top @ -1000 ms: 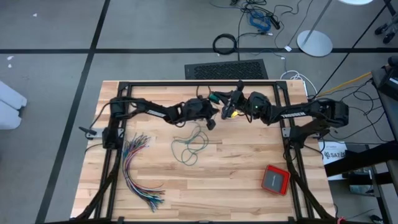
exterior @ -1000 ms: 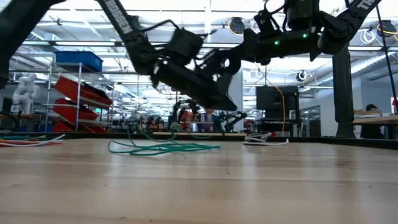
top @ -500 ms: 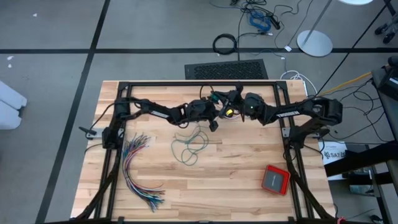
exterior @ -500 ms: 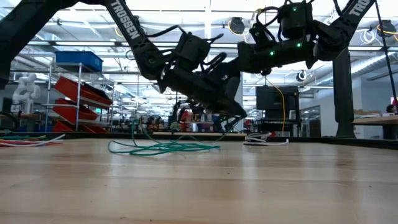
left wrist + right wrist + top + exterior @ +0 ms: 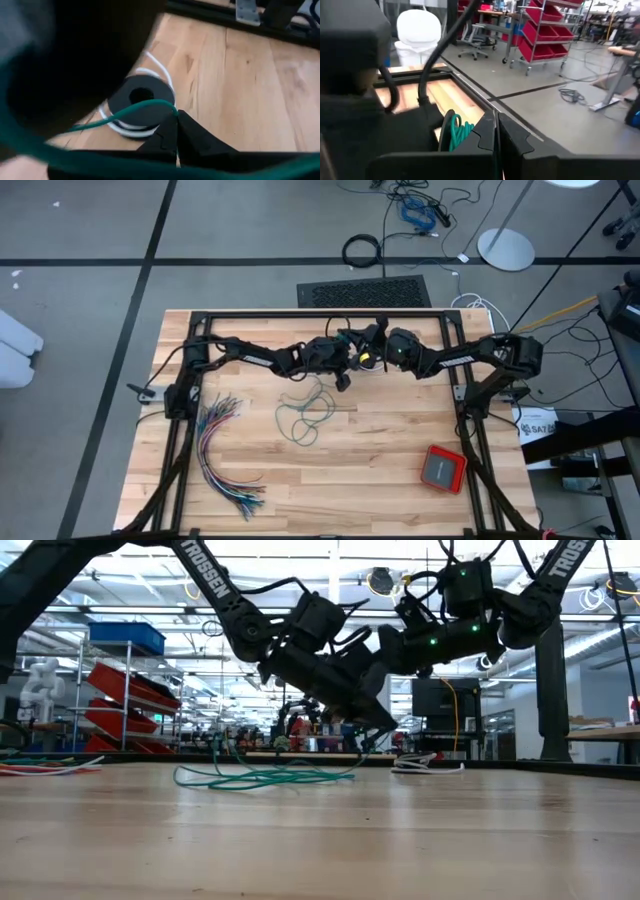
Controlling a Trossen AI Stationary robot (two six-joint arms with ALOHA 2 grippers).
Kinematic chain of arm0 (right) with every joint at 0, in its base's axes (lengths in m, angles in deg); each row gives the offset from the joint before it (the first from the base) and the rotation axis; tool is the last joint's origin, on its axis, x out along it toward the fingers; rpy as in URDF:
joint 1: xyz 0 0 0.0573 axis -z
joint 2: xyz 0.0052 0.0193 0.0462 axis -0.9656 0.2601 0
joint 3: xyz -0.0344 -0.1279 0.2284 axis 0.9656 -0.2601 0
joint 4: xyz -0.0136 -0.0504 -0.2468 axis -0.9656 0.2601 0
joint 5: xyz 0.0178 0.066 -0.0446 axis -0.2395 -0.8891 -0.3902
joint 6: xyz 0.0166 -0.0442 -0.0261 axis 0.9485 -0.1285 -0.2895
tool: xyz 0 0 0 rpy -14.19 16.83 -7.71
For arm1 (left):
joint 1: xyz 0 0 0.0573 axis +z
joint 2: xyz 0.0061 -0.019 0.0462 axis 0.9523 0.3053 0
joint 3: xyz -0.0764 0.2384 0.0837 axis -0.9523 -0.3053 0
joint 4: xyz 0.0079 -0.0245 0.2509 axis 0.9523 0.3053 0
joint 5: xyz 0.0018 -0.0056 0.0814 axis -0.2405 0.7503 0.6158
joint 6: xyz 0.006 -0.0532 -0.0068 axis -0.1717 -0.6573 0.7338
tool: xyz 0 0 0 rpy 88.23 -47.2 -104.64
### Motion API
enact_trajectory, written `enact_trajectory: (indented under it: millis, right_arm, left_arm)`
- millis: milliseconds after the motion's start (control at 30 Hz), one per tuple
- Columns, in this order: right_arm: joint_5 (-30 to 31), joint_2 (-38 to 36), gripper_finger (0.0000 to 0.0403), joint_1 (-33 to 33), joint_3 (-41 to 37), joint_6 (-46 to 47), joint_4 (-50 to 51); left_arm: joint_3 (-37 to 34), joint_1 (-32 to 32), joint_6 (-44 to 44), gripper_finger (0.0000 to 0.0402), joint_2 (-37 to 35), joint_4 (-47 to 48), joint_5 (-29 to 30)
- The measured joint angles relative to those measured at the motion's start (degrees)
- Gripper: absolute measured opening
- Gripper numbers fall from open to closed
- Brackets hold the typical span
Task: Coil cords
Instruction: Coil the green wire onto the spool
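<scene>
Right pincer (image 5: 372, 345) edged left toward left pincer (image 5: 343, 380), both fingers together, far-centre | left pinching one teal cord (image 5: 305, 412) trailing to mid-surface (image 5: 380, 470) | one wire bundle (image 5: 222, 452) left

- Both arms meet over the far middle of the desk (image 5: 380, 480); left tool (image 5: 343, 380) and right tool (image 5: 362, 362) sit just beside each other, little room between them.
- Teal-green cord (image 5: 305, 415) lies loose near the desk centre, a strand rising to the left tool; blocks low passes there.
- Black coil with white tail (image 5: 141, 102) lies flat under the arms, far side.
- Fanned coloured wires (image 5: 222, 455) fill the left strip.
- Red box (image 5: 442, 469) sits near right corner.
- Near middle of desk bare wood, free.
</scene>
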Motion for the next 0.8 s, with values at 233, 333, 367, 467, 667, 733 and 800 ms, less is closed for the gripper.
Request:
enact_trajectory:
  millis: [233,333,367,467,667,733,800]
  right_arm:
    - [-1.8,0.0,0.0,0.4,0.0,2.8,0.3]
    - [-2.0,0.0,0.0,0.4,0.0,5.0,0.2]
    - [-2.2,0.0,0.0,0.4,0.0,5.4,0.0]
    - [-2.4,0.0,0.0,0.4,0.0,5.6,-1.0]
    - [-5.8,0.0,0.0,0.8,0.0,8.4,-6.4]
    - [-6.6,0.0,0.0,0.8,0.0,9.5,-8.4]
    - [-7.0,-0.1,0.0,0.8,0.0,9.8,-10.3]
  left_arm:
    - [0.0,0.4,0.0,0.0,-0.1,1.9,-2.2]
    - [0.0,0.3,0.5,0.0,-0.7,1.7,-2.3]
    - [0.0,0.2,0.5,0.0,-1.1,2.1,-2.3]
    - [0.0,0.0,1.6,0.0,-2.2,2.4,-1.5]
    - [0.0,-1.2,7.1,0.0,-6.2,6.1,4.5]
    - [0.0,-1.7,9.5,0.0,-7.9,7.8,7.1]
    - [0.0,-2.2,11.3,0.0,-9.2,8.6,9.1]
